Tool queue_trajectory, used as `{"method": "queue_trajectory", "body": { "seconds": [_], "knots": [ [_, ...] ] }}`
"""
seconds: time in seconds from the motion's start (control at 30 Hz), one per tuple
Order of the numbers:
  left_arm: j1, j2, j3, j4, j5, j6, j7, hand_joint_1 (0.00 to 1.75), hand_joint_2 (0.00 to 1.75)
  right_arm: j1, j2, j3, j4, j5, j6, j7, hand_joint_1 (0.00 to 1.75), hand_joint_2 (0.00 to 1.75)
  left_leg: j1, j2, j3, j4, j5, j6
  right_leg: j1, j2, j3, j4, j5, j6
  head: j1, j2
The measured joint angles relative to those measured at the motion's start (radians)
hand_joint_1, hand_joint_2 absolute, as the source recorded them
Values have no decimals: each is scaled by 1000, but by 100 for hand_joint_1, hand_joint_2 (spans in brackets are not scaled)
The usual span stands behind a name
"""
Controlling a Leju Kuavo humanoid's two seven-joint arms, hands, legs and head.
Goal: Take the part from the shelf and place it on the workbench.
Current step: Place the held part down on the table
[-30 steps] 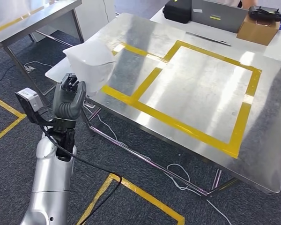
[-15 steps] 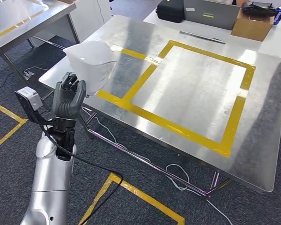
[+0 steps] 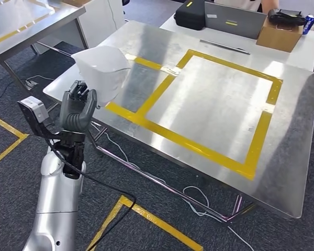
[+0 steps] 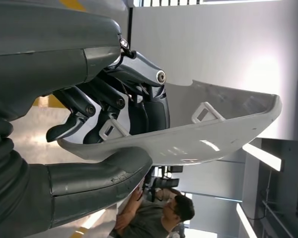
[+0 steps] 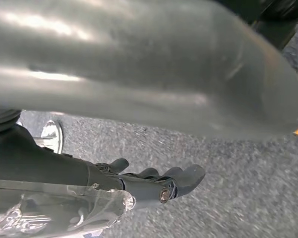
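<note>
Head view: left hand [image 3: 77, 107] raised at the near left corner of the workbench [image 3: 226, 99], fingers curled on the lower edge of the part [image 3: 101, 70], a white curved shell of thin plastic; part held up in the air, above and just beyond the fingers, overhanging the bench's left end beside the yellow tape frame [image 3: 211, 94], its long axis lying roughly across the bench's left edge; judged, the coming move carries the part forward and to the right, then down onto the steel; left hand is the one at the bench, right hand hangs low. Far side of the bench: black case [image 3: 194, 13], cardboard box [image 3: 280, 35], a second steel table [image 3: 25, 18] at upper left. Left wrist view: grey thumb [image 4: 99, 173] under the part [image 4: 215, 129], dark fingers [image 4: 113, 99] hooked inside its hollow, so the edge is pinched between thumb and fingers; small moulded tabs on the inner face, not visible from the head; a person [image 4: 159, 213] in the background. Right wrist view: right hand [image 5: 151, 183] over grey carpet, fingers stretched out side by side, holding nothing
</note>
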Motion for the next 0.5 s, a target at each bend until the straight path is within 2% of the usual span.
{"method": "queue_trajectory", "body": {
  "seconds": [0.03,0.07,0.1,0.13,0.17,0.23,0.27,0.33,0.37,0.4,0.43,0.5],
  "knots": [
    [-1,0,0,0,0,0,0,175,175,-1,2,0,1,0,1,0,0,0,2,-1,-1,10,-10,-10,-5,2,24,-45,11,2,5,0],
    [-2,0,0,0,0,0,0,175,175,-1,3,0,1,0,2,-1,0,0,0,-1,-3,18,-17,-18,-8,4,37,-67,9,-5,7,0],
    [-3,0,-1,0,0,0,0,175,175,-1,4,0,2,0,2,-1,0,0,-2,-2,-5,23,-22,-24,-7,8,40,-72,-2,-17,6,0],
    [-4,0,-1,0,0,0,0,175,175,-1,3,0,1,0,2,-1,0,0,-3,-2,-5,25,-25,-26,-7,10,40,-69,-8,-36,3,0],
    [-4,0,-1,0,0,0,0,175,175,-1,3,0,0,0,2,-1,0,0,-1,-2,-2,23,-28,-28,-4,12,40,-65,-14,-51,-4,0],
    [-6,1,-2,0,0,0,0,175,175,0,2,0,-1,0,2,-2,0,0,2,0,-14,57,-45,-29,0,14,49,-63,-24,-71,-10,0],
    [-7,1,-2,0,0,0,0,175,175,0,2,0,-1,0,2,-2,0,0,1,1,-38,101,-64,-29,2,15,55,-64,-28,-79,-12,0],
    [-7,1,-2,0,0,0,0,175,175,0,2,0,-1,0,2,-2,0,0,-5,1,-128,247,-110,-26,6,15,67,-66,-38,-90,-14,0],
    [-5,2,-1,0,0,0,0,175,175,0,2,0,-1,0,1,-2,0,0,-8,1,-174,309,-121,-23,8,16,73,-67,-44,-93,-15,0],
    [-2,3,-1,0,0,0,0,175,175,1,2,0,-1,0,1,-2,0,0,-10,1,-209,343,-113,-18,10,17,81,-67,-51,-95,-15,0],
    [-1,3,0,0,0,0,0,175,175,2,2,0,-1,0,1,-2,0,0,-13,1,-222,335,-81,-11,11,19,91,-67,-58,-95,-15,0],
    [0,4,0,0,0,0,0,175,175,4,2,0,-1,0,2,-3,0,0,-23,1,-201,226,23,8,11,24,112,-68,-75,-90,-15,0]
  ]
}}
